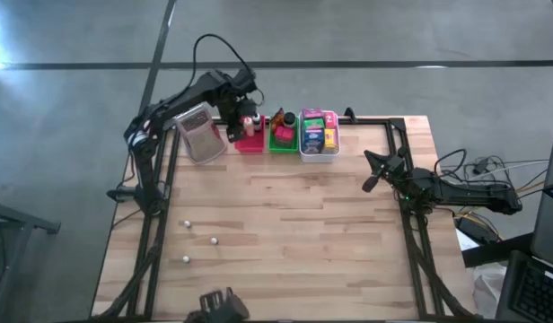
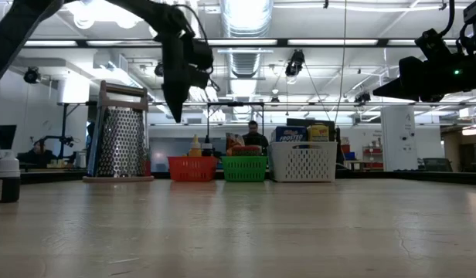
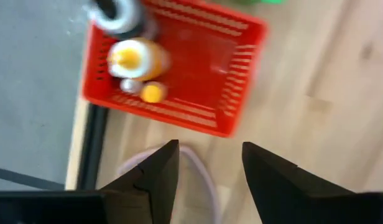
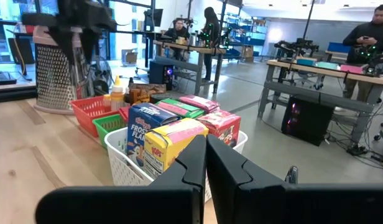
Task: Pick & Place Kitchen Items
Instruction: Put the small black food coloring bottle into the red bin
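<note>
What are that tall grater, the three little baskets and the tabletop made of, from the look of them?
The grater looks like shiny metal: grey, perforated, light glinting off it. The red basket, green basket and white basket look like moulded plastic, with uniform bright colour and slotted lattice walls. The table looks like wood, pale joined planks with visible grain, probably sealed smooth.

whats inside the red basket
In the red plastic basket: a yellow-orange squeeze bottle, a dark-capped bottle and a small orange piece, all at one end; the rest looks bare.
</note>
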`<state>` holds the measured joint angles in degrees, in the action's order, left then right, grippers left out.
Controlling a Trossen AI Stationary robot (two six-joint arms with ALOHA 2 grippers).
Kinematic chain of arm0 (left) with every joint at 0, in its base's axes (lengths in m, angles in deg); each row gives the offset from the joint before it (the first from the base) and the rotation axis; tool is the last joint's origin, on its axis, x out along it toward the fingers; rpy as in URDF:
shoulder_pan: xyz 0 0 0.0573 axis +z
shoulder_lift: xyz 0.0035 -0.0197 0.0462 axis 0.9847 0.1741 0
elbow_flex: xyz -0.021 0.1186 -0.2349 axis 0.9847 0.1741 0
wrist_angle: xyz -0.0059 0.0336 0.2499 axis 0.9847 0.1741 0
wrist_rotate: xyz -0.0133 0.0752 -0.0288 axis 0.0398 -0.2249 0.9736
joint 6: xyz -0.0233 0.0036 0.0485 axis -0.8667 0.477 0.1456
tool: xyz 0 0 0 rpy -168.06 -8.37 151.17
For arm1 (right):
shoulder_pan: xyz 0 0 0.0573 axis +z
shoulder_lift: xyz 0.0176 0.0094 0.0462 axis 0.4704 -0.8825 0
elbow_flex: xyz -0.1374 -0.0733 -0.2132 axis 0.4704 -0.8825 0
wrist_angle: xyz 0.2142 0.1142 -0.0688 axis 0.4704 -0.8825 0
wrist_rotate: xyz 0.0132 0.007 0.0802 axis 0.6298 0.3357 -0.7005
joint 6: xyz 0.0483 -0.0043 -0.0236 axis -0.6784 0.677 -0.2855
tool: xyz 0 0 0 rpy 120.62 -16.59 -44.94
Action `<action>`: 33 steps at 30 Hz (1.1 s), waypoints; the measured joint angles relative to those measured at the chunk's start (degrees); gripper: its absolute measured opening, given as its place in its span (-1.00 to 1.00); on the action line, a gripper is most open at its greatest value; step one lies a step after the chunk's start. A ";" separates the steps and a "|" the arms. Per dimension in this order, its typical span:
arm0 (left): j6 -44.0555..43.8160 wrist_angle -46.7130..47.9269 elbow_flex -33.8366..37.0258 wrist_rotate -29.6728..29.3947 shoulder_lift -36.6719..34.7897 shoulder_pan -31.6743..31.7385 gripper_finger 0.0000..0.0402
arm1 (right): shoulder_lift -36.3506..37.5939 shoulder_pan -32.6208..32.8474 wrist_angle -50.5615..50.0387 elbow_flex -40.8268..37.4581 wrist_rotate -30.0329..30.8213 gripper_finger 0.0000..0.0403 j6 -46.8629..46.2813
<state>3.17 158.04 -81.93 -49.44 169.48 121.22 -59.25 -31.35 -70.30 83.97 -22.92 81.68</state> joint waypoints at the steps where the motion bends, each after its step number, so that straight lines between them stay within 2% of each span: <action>1: -0.35 0.89 -0.06 0.02 -0.47 -1.06 -0.10 | 0.00 -0.02 -0.01 0.01 0.00 -0.96 0.00; 10: -8.83 4.88 1.19 0.04 -7.14 -13.51 -0.13 | 0.01 0.00 -0.02 0.01 0.00 -0.96 0.00; 19: -23.49 7.63 5.28 0.09 -17.40 -28.19 -0.13 | 0.01 0.01 0.00 -0.01 0.00 -0.96 0.00; 23: -30.24 8.32 8.14 -0.39 -22.53 -35.48 -0.13 | 0.02 0.01 -0.02 0.02 -0.01 -0.96 0.00; 28: -33.31 8.44 13.38 -3.86 -28.99 -44.91 -0.13 | 0.00 -0.02 0.00 -0.01 0.01 -0.96 0.00; 33: -40.15 8.31 19.81 -6.55 -34.59 -51.34 -0.13 | 0.02 0.00 0.00 -0.01 0.01 -0.96 0.00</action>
<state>-36.98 166.35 -62.12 -55.98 134.89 69.88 -59.23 -31.35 -70.30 83.97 -22.92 81.68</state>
